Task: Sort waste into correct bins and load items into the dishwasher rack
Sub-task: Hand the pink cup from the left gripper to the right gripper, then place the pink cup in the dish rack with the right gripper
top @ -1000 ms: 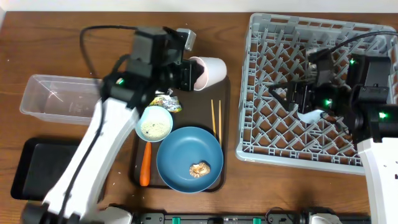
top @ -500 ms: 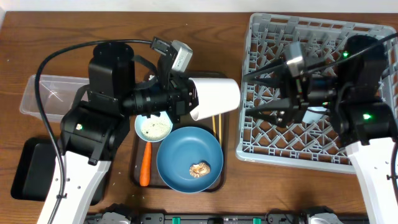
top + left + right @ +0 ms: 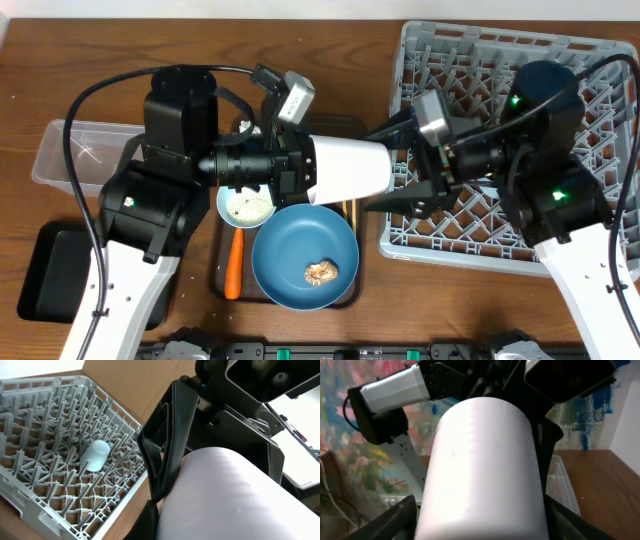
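The small pink cup (image 3: 350,168) hangs on its side above the gap between the serving tray and the dishwasher rack (image 3: 600,60). My left gripper (image 3: 305,168) is shut on its rim end. My right gripper (image 3: 366,168) is open, one finger on each side of the cup's base end; in the right wrist view the cup (image 3: 480,460) fills the space between the black fingers (image 3: 395,520). The small blue cup (image 3: 95,455) stands in the rack (image 3: 45,420). The blue plate (image 3: 290,245) carries a brown food lump (image 3: 321,270).
On the dark brown serving tray (image 3: 220,285) are the light blue bowl with rice (image 3: 247,207), the carrot (image 3: 234,265) and the chopsticks (image 3: 348,210), partly under the cup. The clear tub (image 3: 70,150) and black tray (image 3: 45,270) lie at the left.
The left arm has lifted the pink cup off the tray and carried it right. The right gripper left the rack, swung left and now straddles the cup, its fingers narrowing.
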### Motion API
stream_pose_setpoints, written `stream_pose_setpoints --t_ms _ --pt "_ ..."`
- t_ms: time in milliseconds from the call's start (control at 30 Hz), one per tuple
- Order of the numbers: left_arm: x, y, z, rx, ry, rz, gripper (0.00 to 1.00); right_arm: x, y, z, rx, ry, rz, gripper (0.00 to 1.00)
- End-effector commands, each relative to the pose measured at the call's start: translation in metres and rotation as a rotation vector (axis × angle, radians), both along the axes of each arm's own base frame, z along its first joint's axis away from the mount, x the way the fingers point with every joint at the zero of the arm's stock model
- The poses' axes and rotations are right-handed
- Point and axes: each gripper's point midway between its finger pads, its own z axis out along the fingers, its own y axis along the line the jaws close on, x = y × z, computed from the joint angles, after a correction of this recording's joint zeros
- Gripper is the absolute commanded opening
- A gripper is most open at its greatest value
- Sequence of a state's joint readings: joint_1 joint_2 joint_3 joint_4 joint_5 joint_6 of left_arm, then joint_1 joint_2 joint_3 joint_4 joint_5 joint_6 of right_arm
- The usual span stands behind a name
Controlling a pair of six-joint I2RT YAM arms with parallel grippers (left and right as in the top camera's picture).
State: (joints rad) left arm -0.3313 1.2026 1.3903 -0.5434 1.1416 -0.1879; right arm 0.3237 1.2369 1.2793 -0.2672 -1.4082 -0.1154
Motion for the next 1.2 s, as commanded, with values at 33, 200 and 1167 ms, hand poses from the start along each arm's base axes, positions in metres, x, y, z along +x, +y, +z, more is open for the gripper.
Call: stream_pose_setpoints --t_ms 33,200,1167 --pt "0.0 0.0 0.007 -0.009 -0.011 0.003 0.06 -0.01 0.007 0.001 0.001 -0.002 0.039 0.56" --pt "0.001 0.0 0.006 -0.007 -0.012 0.008 0.5 -0.008 0.005 0.001 -0.003 0.019 0.025 0.49" --pt "0.066 0.07 -0.028 0.134 0.08 0.415 0.88 0.058 -0.375 -0.168 -0.556 1.01 -2.142 0.5"
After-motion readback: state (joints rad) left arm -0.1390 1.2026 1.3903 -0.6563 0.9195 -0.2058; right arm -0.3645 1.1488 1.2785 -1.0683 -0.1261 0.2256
